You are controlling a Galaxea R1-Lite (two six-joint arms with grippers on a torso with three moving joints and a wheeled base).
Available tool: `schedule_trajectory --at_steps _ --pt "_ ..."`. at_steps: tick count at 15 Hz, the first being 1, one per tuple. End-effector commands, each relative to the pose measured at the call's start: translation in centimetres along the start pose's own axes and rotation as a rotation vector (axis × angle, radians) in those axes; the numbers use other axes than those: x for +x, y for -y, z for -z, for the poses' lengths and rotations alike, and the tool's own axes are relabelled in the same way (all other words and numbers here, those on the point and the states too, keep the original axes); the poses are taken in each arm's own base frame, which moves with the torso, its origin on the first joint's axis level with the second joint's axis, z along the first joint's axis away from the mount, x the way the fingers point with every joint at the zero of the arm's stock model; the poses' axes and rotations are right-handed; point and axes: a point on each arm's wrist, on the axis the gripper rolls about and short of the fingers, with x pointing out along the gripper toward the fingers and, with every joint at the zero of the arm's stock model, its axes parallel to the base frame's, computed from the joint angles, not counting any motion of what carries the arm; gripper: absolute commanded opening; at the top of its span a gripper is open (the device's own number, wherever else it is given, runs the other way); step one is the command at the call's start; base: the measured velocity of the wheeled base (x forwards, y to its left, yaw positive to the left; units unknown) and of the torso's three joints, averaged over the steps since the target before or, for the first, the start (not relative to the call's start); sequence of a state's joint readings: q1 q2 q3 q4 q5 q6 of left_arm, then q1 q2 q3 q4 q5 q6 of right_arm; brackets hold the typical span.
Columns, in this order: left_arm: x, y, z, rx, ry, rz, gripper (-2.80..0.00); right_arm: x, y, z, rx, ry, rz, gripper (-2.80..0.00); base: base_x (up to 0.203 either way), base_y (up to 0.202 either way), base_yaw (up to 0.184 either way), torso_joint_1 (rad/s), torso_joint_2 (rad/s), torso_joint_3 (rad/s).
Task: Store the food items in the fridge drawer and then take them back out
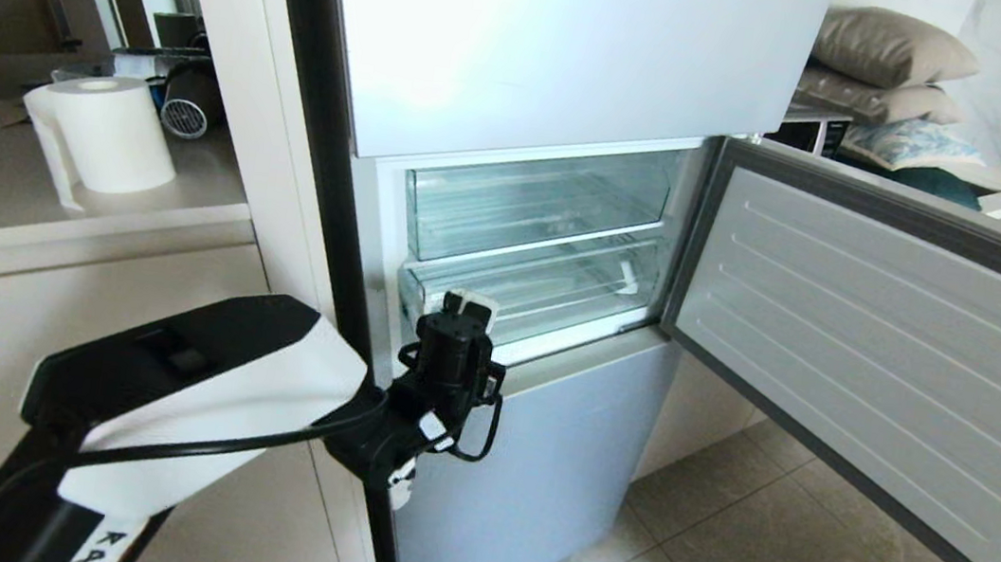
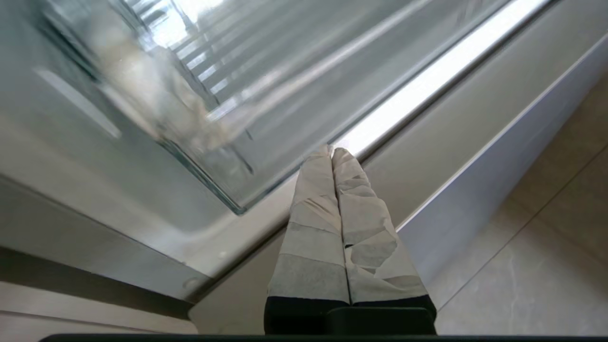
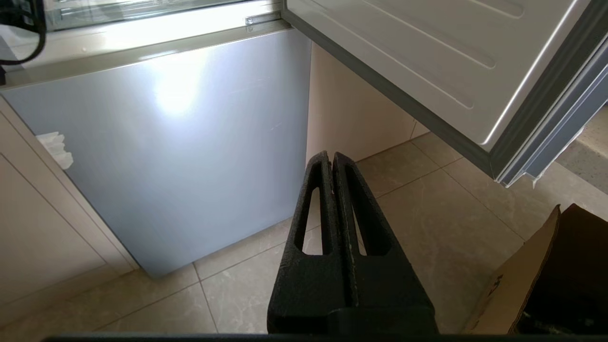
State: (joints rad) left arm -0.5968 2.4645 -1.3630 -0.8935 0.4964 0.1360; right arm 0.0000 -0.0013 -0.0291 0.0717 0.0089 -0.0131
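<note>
Fridge [image 1: 585, 62] door open; left gripper [image 1: 469, 304], pressed closed and empty, at the fridge drawer [image 1: 547, 292] lip

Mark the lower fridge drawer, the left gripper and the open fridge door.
fridge drawer [image 1: 547, 292], head view, on its clear front wall.
left gripper [image 1: 467, 303], head view, at the taped fingertips by the drawer's front lip.
fridge door [image 1: 884, 347], head view, on its ribbed inner panel.

Two clear bins [image 1: 537, 198], perhaps three pillows [image 1: 892, 47]
</note>
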Motion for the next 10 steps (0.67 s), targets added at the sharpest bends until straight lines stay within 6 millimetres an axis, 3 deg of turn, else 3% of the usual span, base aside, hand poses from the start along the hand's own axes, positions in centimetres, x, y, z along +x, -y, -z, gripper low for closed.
schedule_trajectory --at_steps 1,6,10 --pt "1.0 0.6 0.5 -0.004 0.007 -0.005 -2.80 0.0 0.0 0.0 -0.001 0.000 0.000 -2.80 0.000 0.000 0.000 0.000 0.00 0.000" --pt "3.1 0.9 -0.3 -0.042 0.066 -0.052 -2.80 0.0 0.0 0.0 0.001 0.000 0.001 -2.80 0.000 0.000 0.000 0.000 0.00 0.000" --pt "4.7 -0.6 -0.7 -0.072 0.098 -0.101 -2.80 0.0 0.0 0.0 0.001 0.001 0.001 -2.80 0.000 0.000 0.000 0.000 0.00 0.000"
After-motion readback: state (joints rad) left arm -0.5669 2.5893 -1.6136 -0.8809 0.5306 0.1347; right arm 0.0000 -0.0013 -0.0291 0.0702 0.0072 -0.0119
